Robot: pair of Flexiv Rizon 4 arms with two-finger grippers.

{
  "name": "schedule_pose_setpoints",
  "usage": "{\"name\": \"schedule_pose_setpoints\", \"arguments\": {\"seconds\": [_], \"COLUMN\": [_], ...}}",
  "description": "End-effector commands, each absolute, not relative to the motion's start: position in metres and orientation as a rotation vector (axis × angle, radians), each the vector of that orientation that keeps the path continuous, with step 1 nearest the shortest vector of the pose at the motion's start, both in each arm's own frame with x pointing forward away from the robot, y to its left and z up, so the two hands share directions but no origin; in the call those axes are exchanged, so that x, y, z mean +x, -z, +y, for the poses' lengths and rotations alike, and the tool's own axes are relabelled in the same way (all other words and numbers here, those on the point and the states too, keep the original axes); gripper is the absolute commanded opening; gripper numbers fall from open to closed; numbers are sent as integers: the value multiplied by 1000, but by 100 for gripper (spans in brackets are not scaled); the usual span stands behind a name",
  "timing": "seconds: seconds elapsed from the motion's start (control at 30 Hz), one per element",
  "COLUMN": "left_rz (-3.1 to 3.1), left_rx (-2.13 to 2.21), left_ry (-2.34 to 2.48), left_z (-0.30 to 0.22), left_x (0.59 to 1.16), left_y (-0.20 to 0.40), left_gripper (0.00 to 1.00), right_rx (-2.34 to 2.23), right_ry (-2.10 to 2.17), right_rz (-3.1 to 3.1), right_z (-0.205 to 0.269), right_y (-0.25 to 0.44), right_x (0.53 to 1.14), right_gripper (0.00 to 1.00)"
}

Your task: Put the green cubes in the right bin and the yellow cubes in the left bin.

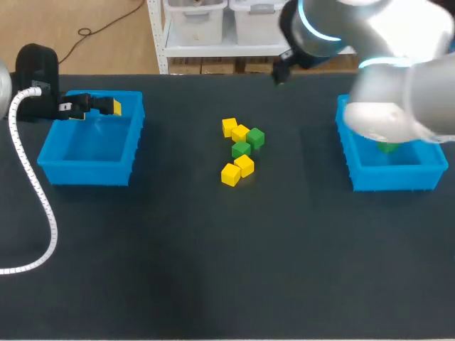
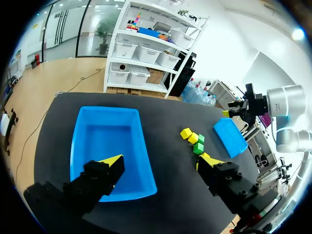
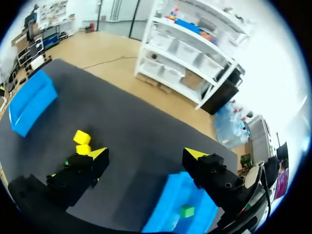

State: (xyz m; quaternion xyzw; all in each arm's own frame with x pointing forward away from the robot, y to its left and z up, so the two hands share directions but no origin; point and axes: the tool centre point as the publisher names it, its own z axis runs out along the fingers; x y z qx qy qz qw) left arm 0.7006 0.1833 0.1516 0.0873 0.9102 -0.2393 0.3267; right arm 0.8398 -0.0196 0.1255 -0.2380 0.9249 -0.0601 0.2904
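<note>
Several yellow cubes (image 1: 230,174) and two green cubes (image 1: 241,149) lie clustered at the middle of the table. A third green cube (image 1: 387,147) rests inside the right blue bin (image 1: 391,177), partly hidden by my right arm. In the right wrist view my right gripper (image 3: 146,155) is open and empty over the table's back edge, left of that bin (image 3: 168,200), with the green cube (image 3: 186,211) lying in it. My left gripper (image 1: 96,106) hangs over the far edge of the left blue bin (image 1: 85,170). It (image 2: 161,161) is open with nothing between its fingers, and the bin (image 2: 107,141) below holds no cubes.
A white corrugated cable (image 1: 32,185) from my left arm loops across the table's left side. My bulky right arm (image 1: 398,64) hangs over the back right corner. Dark tabletop stretches in front of the cubes and between the bins.
</note>
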Motion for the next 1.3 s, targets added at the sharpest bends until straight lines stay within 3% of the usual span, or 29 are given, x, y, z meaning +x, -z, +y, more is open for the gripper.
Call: {"name": "schedule_pose_setpoints", "arguments": {"seconds": [0.03, 0.37, 0.77, 1.3], "left_rz": [2377, 2377, 2377, 2377], "left_rx": [231, 231, 231, 231], "left_ry": [634, 634, 634, 634], "left_z": [184, 184, 184, 184], "left_x": [700, 700, 700, 700], "left_y": [-150, -150, -150, -150], "left_gripper": [100, 100, 100, 100], "right_rx": [-681, -814, -916, -988], "right_ry": [213, 202, 194, 152], "right_rz": [2586, 2625, 2719, 2800], "right_z": [18, 48, 29, 39], "right_y": [-118, -109, -80, -35], "right_x": [854, 833, 807, 806], "right_gripper": [100, 100, 100, 100]}}
